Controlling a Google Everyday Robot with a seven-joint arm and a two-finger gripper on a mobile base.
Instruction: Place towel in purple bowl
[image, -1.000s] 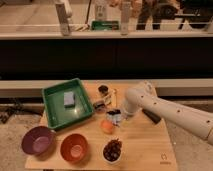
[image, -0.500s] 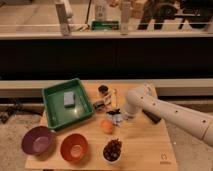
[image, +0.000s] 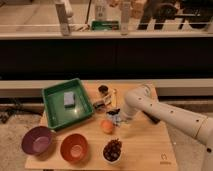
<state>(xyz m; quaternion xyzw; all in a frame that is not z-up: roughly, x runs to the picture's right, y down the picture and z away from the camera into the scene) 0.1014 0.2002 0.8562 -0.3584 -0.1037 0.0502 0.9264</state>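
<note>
The purple bowl (image: 38, 140) stands empty at the table's front left corner. My gripper (image: 114, 116) is low over the middle of the table, at the end of the white arm (image: 150, 107) that reaches in from the right. A small pale, bluish thing (image: 115, 120) lies right at the gripper; it may be the towel, but I cannot tell whether it is held. A blue-grey folded pad (image: 69, 99) lies in the green tray (image: 55, 112). An orange fruit (image: 106, 126) sits just left of the gripper.
An orange bowl (image: 75, 148) and a bowl of dark grapes (image: 113, 150) stand along the front edge. A dark cup (image: 103, 90) and small items (image: 111, 98) sit at the back. A dark flat object (image: 153, 118) lies right of the arm.
The arm has shifted only slightly, its elbow sinking a little; the gripper has come down a little, still near the orange fruit. Nothing else has moved.
</note>
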